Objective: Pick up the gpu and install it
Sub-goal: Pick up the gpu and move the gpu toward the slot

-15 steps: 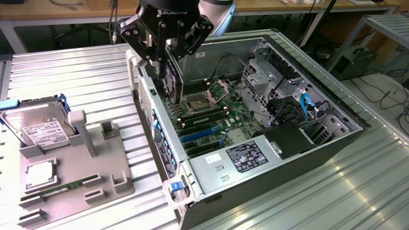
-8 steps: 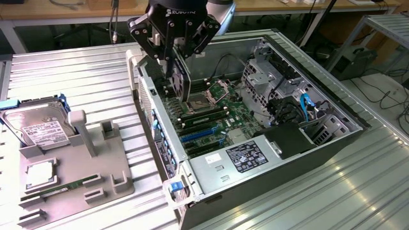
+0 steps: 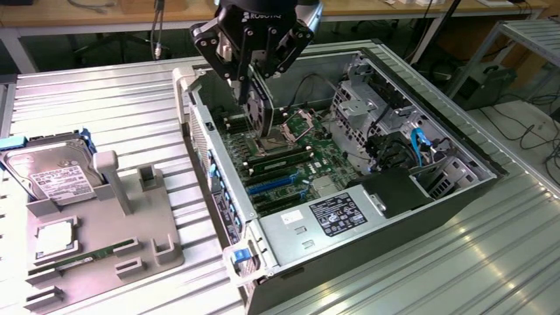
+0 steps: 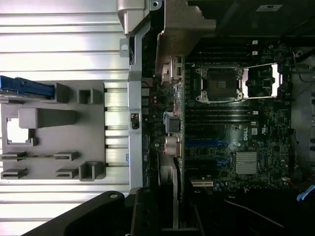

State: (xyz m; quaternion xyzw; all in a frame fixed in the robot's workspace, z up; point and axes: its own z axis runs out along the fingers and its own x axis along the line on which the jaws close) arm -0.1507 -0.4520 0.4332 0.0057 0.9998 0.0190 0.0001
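Note:
My gripper (image 3: 252, 79) hangs over the open computer case (image 3: 455, 190), shut on the gpu (image 3: 256, 111). The card hangs upright below the fingers, dark and edge-on, with its lower end just above the motherboard (image 3: 302, 161) near the CPU socket (image 3: 267, 141). In the wrist view the gpu (image 4: 172, 123) runs as a thin edge along the case's rear wall, and its silvery bracket (image 4: 184, 24) is at the far end. The blue expansion slots (image 3: 273, 184) (image 4: 206, 143) lie bare on the board beside the card. My gripper (image 4: 167, 209) frames the near end of the card.
A grey parts holder (image 3: 105, 216) stands on the ribbed metal table at the exterior view's left, carrying a hard drive (image 3: 52, 174), a CPU (image 3: 54, 239) and a RAM stick (image 3: 79, 262). Inside the case sit the power supply (image 3: 337, 213), drive cages (image 3: 368, 111) and blue cables (image 3: 418, 147).

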